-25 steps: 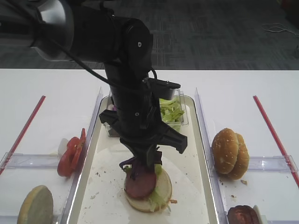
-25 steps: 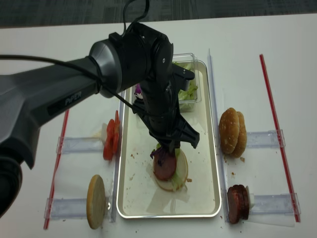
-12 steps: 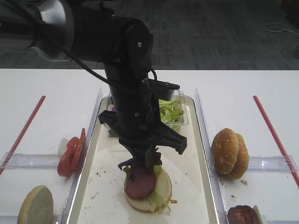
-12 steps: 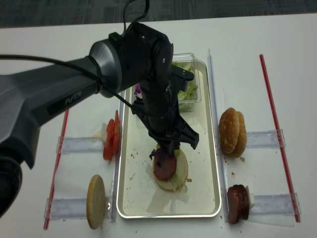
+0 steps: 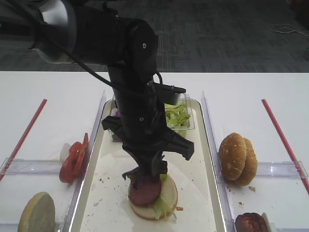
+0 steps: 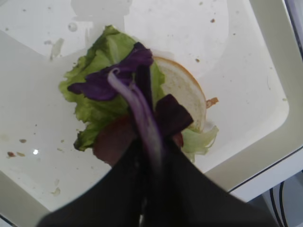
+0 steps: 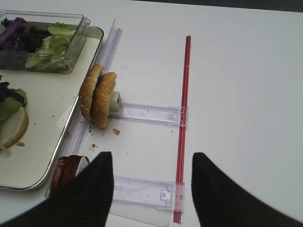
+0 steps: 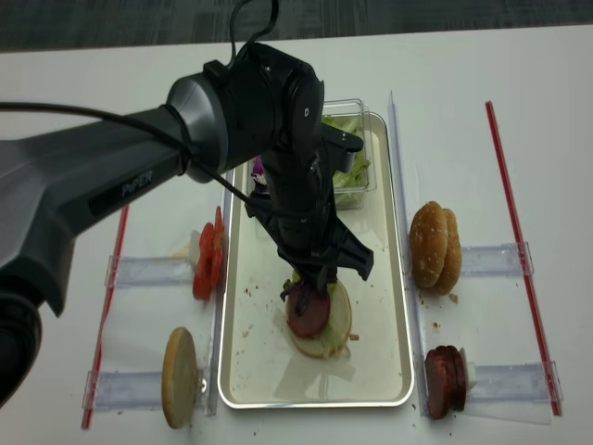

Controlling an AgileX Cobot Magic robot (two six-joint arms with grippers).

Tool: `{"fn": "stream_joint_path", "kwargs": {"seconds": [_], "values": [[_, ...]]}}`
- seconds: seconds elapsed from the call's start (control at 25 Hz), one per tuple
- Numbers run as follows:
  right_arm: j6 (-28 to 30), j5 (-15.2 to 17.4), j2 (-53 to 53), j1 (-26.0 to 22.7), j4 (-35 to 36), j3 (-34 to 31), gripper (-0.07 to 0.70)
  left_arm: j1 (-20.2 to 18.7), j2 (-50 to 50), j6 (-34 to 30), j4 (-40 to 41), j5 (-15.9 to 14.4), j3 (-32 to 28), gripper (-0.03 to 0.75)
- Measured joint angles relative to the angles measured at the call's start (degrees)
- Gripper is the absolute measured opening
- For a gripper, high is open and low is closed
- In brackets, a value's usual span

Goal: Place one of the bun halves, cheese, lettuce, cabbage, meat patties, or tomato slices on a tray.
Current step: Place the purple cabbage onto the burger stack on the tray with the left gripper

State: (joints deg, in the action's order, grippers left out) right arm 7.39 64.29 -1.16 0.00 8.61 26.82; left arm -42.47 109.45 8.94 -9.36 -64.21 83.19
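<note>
A bun half [image 5: 170, 195] lies on the tray [image 5: 205, 145], with lettuce [image 6: 94, 106] and a meat patty [image 5: 144, 191] stacked on it. My left gripper [image 5: 150, 171] points straight down just above this stack. In the left wrist view its fingers [image 6: 180, 189] stand close together with a strand of purple cabbage [image 6: 109, 82] pinched between them. The rest of the leaf drapes over the lettuce and patty. My right gripper [image 7: 151, 189] hovers open and holds nothing, over the white table right of the tray.
A clear tub [image 5: 186, 118] of lettuce and cabbage sits at the tray's far end. Tomato slices [image 5: 72, 159] and a bun half [image 5: 36, 212] stand left of the tray. Two bun halves [image 5: 237, 158] and meat patties [image 5: 251, 223] stand to its right, in clear holders. Red strips [image 5: 282, 135] edge the work area.
My left gripper has stayed in place above the stack. The right gripper view gives no earlier frame.
</note>
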Motion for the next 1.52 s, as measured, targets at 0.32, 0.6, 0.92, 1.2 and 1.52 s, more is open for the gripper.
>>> {"fn": "stream_joint_path", "kwargs": {"seconds": [0.32, 0.6, 0.92, 1.2, 1.52], "values": [[0.0, 0.0, 0.0, 0.0, 0.0, 0.0, 0.387, 0.0, 0.0, 0.24, 0.0, -0.25, 0.0, 0.175], [0.0, 0.0, 0.0, 0.0, 0.0, 0.0, 0.387, 0.0, 0.0, 0.36, 0.0, -0.25, 0.0, 0.319], [0.0, 0.0, 0.0, 0.0, 0.0, 0.0, 0.387, 0.0, 0.0, 0.59, 0.0, -0.25, 0.0, 0.426], [0.0, 0.0, 0.0, 0.0, 0.0, 0.0, 0.387, 0.0, 0.0, 2.29, 1.47, -0.25, 0.0, 0.498], [0.0, 0.0, 0.0, 0.0, 0.0, 0.0, 0.387, -0.12, 0.0, 2.83, 1.82, -0.25, 0.0, 0.502]]}}
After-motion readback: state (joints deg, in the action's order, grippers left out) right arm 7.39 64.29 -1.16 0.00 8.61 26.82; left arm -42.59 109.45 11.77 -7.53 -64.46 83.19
